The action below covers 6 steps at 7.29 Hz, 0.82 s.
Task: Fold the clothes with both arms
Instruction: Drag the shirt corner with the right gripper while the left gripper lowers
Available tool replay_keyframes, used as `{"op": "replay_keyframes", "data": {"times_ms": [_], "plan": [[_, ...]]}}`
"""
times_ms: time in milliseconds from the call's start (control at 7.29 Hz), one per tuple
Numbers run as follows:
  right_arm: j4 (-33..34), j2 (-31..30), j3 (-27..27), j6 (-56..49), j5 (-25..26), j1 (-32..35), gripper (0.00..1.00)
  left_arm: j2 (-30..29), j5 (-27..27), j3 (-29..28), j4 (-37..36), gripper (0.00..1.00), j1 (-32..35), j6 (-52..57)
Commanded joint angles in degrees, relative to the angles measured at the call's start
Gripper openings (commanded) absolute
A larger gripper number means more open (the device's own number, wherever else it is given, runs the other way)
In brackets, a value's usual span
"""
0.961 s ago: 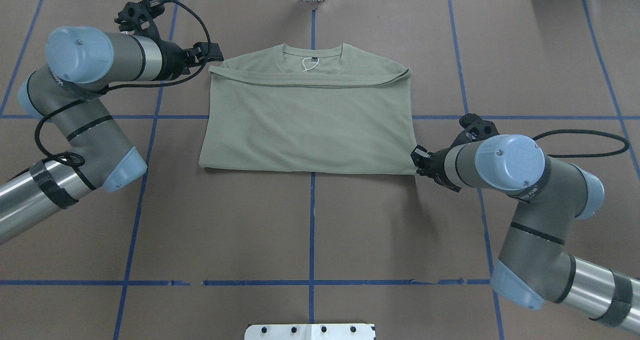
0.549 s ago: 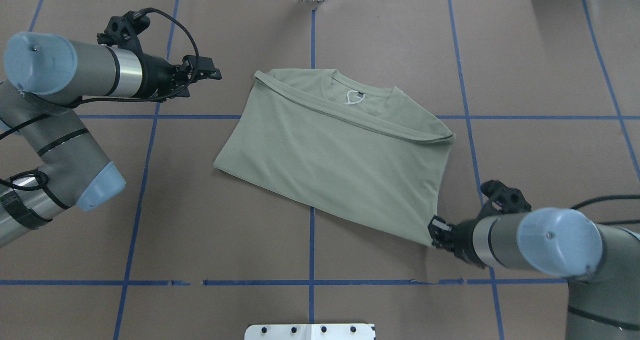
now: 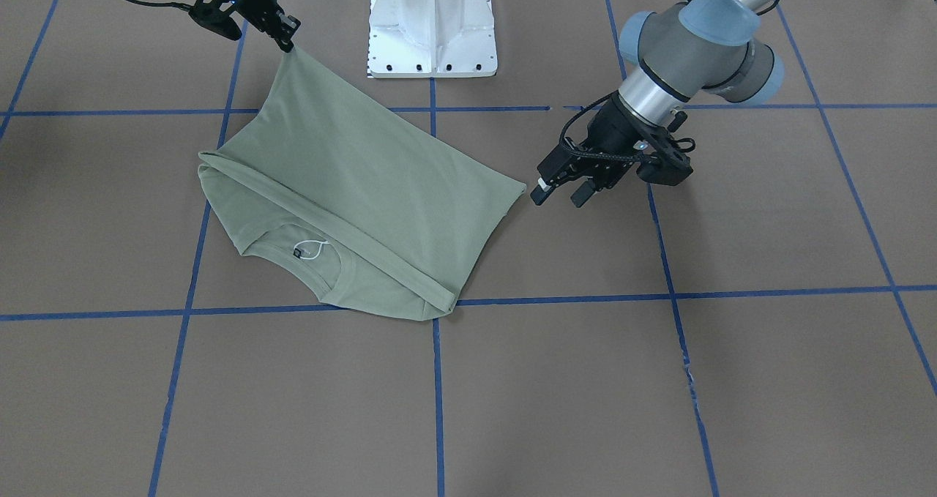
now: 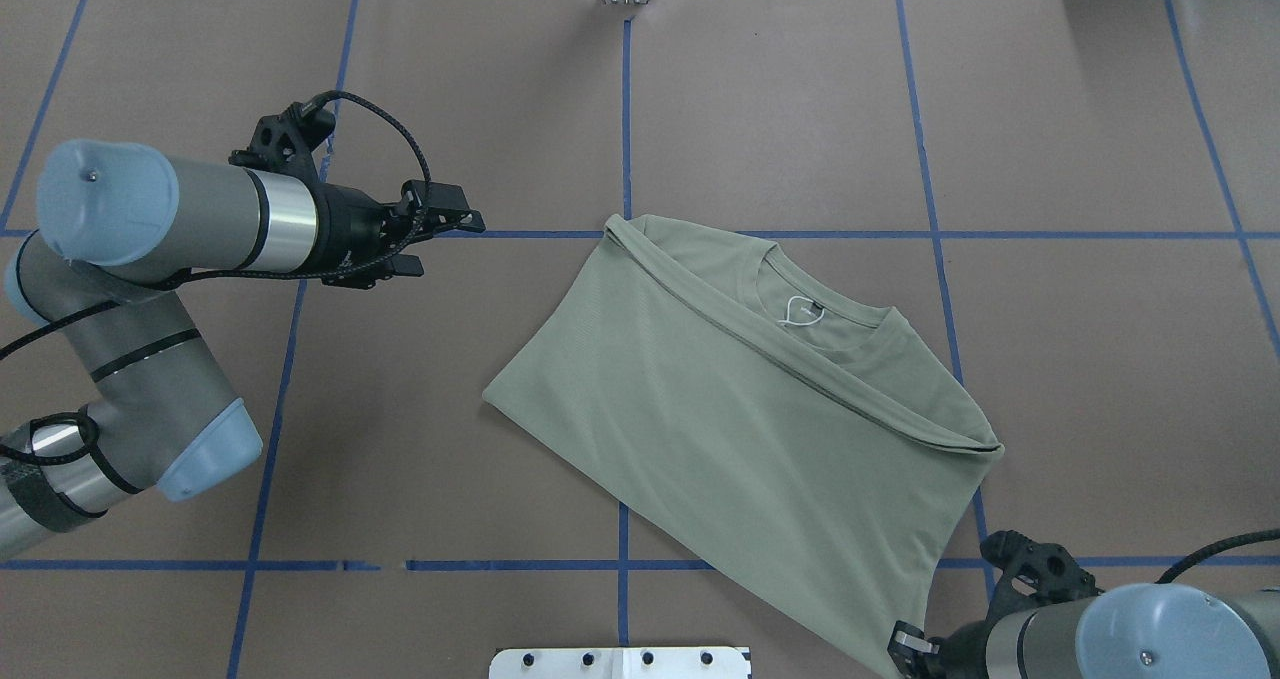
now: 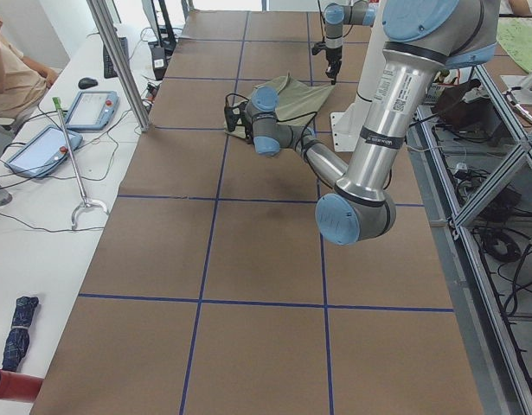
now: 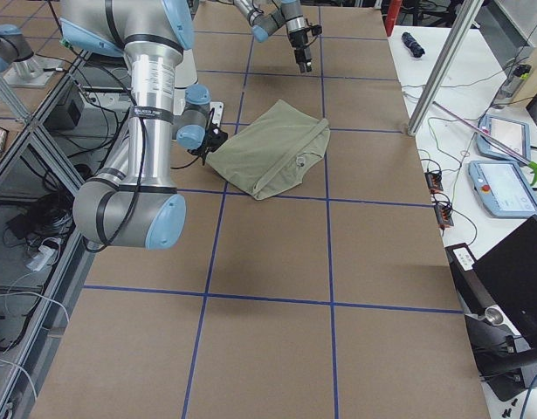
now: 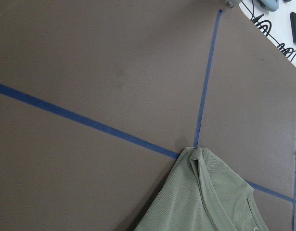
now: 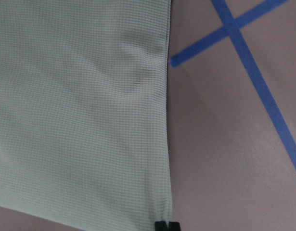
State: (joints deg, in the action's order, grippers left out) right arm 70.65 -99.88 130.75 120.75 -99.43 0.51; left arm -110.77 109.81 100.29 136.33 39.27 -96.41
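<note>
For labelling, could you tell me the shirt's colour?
The shirt is sage green, clearest in the overhead view.

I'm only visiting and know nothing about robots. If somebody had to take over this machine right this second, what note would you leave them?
Right tool: shut on one corner of the green shirt, close to the robot's base.
Left tool: open, empty, off to the shirt's side.
Shirt: askew on the table, collar facing up.
Done: bottom half folded up to just below the collar; no sleeves showing.
Left: probably straighten it, have the left tool take a corner, then fold again.
</note>
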Motion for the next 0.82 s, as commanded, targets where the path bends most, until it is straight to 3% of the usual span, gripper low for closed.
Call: {"op": "replay_keyframes", "data": {"times_ms": [0,275,412,686], "plan": [[0.01,-1.02,0.20,0.71,0.19,-2.35,1.00,0.03,-0.13,0.35,-0.10,1.00,-2.60,-2.10],[0.01,-0.50,0.20,0.71,2.03,0.00,1.00,-0.06,-7.20,0.52,-3.41,1.00,-10.39,-11.40],[0.01,0.12,0.20,0.71,2.39,4.11,1.00,-0.93,-12.47,0.44,-11.01,1.00,-15.14,-12.13],[0.01,5.20,-2.68,-0.42,2.13,14.29,1.00,-0.94,-14.19,0.35,-15.38,0.95,-16.77,-12.13]]}}
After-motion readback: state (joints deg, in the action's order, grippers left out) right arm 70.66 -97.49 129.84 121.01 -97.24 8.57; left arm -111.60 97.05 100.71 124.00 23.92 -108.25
